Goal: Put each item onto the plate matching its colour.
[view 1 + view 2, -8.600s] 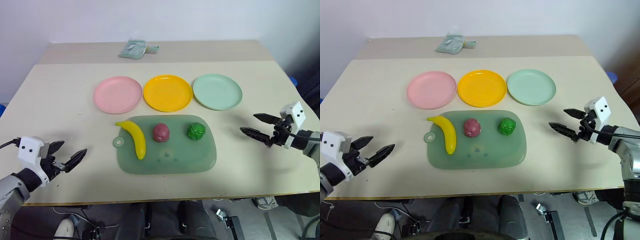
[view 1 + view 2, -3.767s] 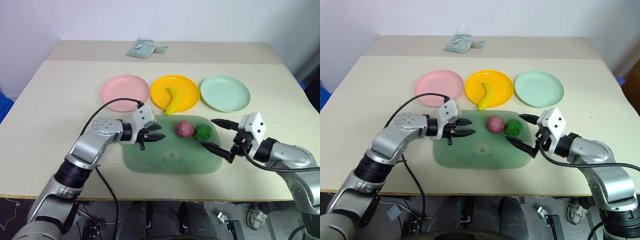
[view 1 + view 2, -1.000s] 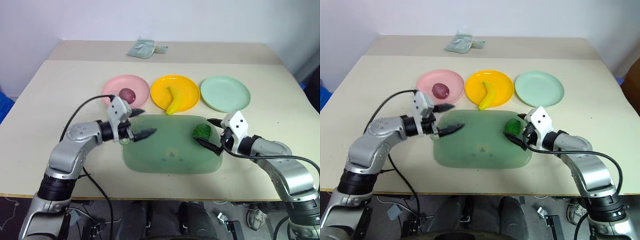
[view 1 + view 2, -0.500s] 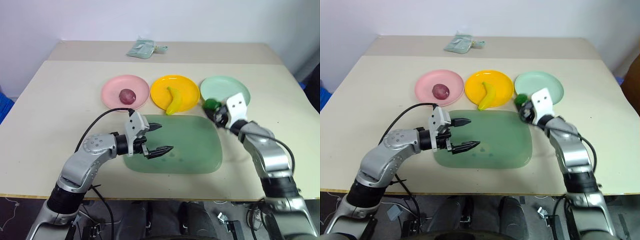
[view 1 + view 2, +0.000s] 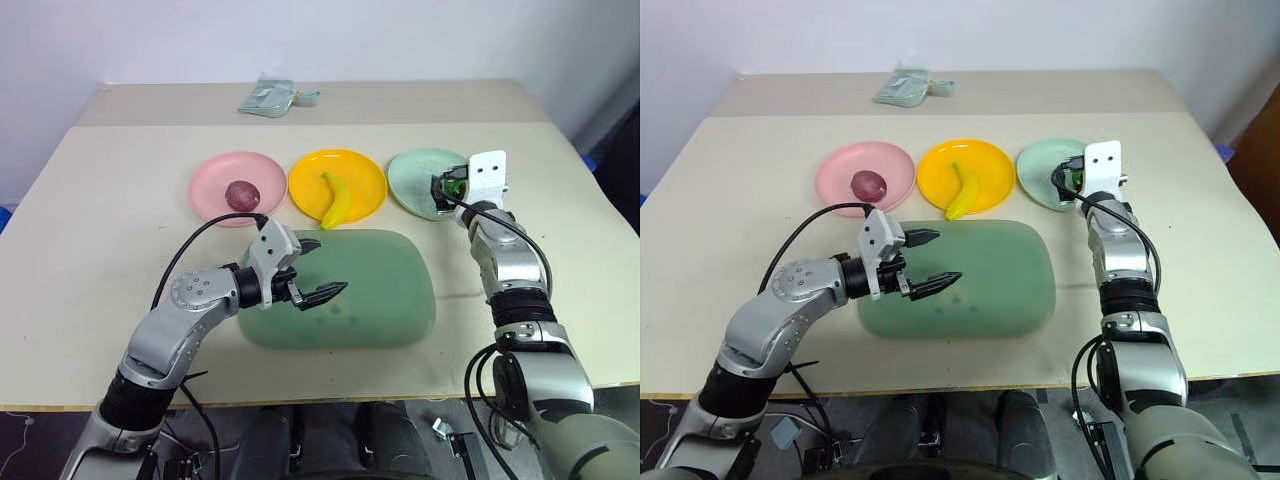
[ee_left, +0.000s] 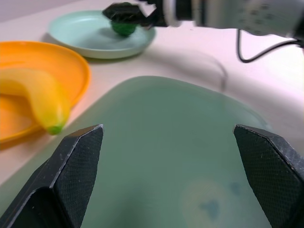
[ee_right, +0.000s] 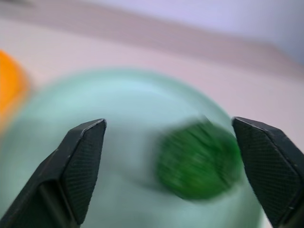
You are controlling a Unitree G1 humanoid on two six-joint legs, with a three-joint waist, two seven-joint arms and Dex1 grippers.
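Green ball (image 7: pixel 198 159) is seen on the mint plate (image 5: pixel 415 188), at three o'clock of the row, between the spread fingers of the right end effector (image 5: pixel 447 186), ungripped. Left end effector (image 5: pixel 318 270) is held wide open and empty over the board (image 5: pixel 385 300). Banana (image 5: pixel 335 200) lies on the yellow plate (image 5: pixel 362 172), lump (image 5: pixel 241 194) on the pink plate (image 5: pixel 212 180) at nine o'clock.

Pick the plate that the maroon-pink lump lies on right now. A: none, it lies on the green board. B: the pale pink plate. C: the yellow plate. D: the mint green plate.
B: the maroon-pink lump sits inside the pale pink plate, left of the yellow plate that holds the banana.
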